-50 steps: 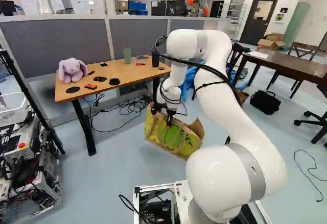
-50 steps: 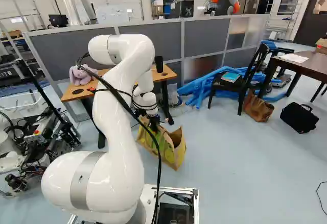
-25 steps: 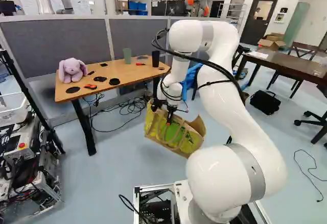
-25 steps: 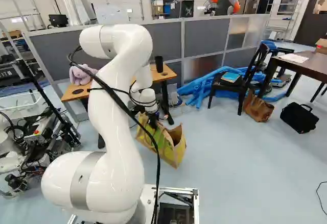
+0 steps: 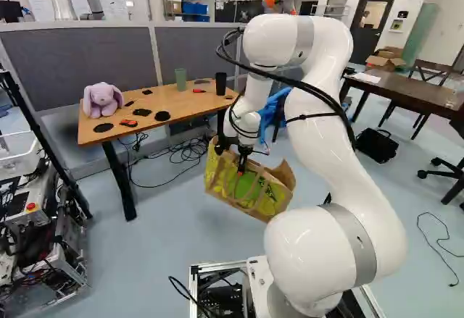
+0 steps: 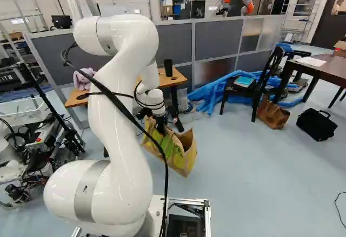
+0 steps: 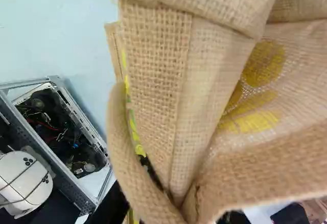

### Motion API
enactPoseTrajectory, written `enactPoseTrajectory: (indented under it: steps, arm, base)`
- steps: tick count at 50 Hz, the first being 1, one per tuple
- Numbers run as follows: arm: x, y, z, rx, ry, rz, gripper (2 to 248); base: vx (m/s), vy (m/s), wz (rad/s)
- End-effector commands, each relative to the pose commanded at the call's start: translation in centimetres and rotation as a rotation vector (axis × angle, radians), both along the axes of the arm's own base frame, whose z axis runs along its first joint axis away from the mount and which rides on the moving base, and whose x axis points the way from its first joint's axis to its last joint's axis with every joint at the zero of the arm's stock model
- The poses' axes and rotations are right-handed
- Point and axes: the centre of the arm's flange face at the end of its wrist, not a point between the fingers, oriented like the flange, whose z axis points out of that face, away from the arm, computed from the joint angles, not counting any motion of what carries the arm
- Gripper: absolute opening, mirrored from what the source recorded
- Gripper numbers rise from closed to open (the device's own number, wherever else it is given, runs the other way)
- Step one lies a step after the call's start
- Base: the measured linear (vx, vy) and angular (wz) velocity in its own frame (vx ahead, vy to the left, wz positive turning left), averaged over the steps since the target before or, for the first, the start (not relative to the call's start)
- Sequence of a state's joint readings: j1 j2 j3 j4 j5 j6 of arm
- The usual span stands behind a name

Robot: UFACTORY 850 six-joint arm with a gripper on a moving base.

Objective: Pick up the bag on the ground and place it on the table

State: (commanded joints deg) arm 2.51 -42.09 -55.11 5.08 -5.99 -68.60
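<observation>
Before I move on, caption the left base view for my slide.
White arm lifting a yellow-green bag, plush rabbit on the wooden table at left.

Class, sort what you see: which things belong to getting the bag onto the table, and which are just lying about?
Part of the job:
- tan-and-green bag
- white arm
- light wooden table, probably the destination

Just lying about:
- plush rabbit
- green cup
- black cup
- black bag
- brown bag
</observation>
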Motion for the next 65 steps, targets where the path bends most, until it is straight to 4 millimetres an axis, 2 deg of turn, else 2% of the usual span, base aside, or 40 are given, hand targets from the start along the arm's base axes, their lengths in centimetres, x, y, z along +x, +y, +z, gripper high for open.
enactPoseTrajectory:
  steps: [65]
  arm:
    - [-1.9, -0.2, 9.4, -0.015, -0.003, 0.071, 33]
  base:
    - [0.000, 0.000, 0.000]
